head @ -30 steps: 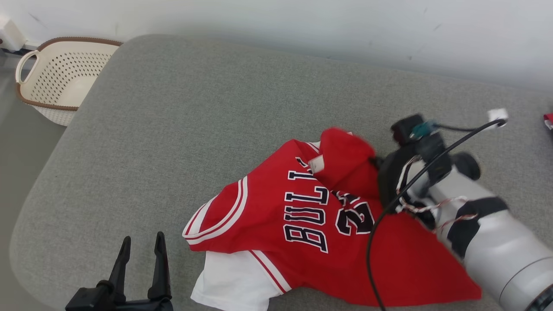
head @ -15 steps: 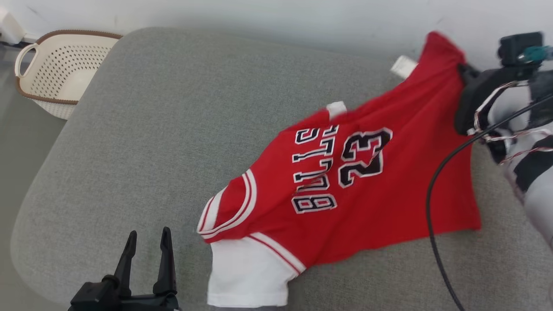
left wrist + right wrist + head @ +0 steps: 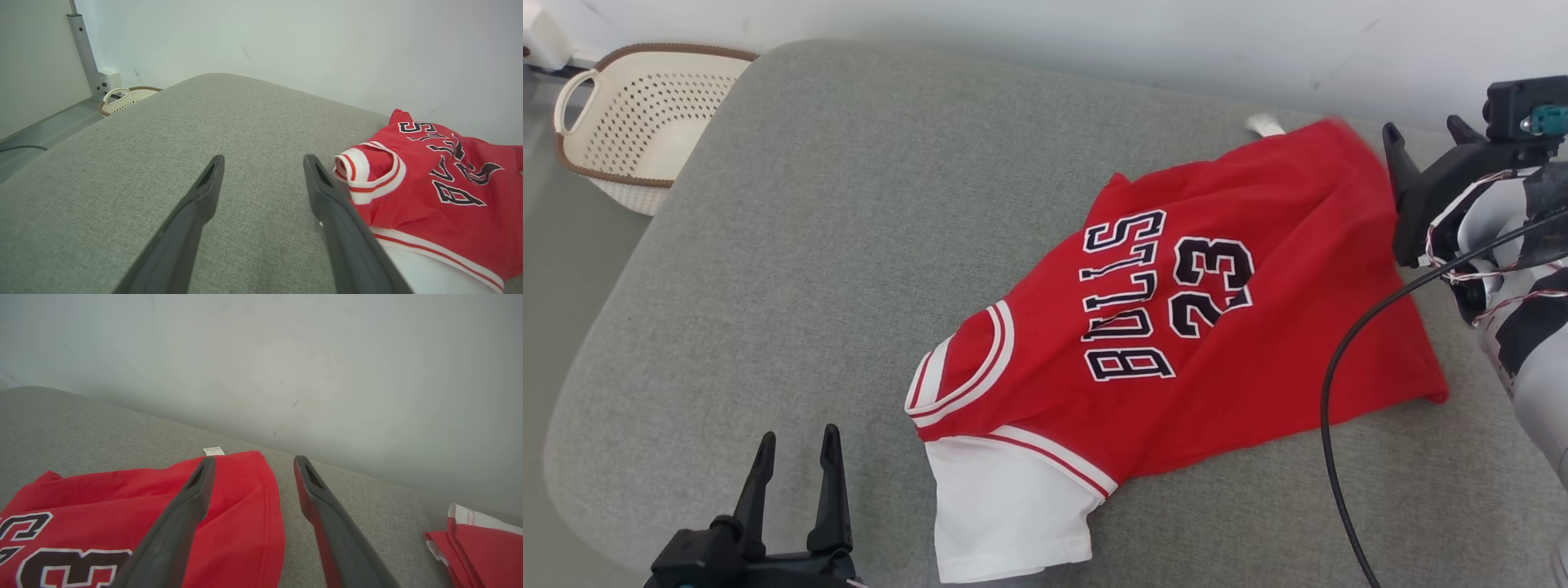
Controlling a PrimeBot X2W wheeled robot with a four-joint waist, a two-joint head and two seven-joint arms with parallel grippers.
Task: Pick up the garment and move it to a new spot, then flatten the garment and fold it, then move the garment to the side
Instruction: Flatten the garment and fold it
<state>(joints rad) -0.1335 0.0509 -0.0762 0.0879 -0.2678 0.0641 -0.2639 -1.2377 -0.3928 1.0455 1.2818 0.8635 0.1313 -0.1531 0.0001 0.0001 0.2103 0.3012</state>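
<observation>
garment [image 3: 1258,327] spread on cushion [image 3: 849,204], right gripper [image 3: 254,459] wide apart — empty, left gripper [image 3: 264,158] likewise

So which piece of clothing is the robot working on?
Start at the big grey cushion. The shirt lies spread across its right half. Unlike the folded red clothes further right, it shows BULLS 23 and one white sleeve.
</observation>
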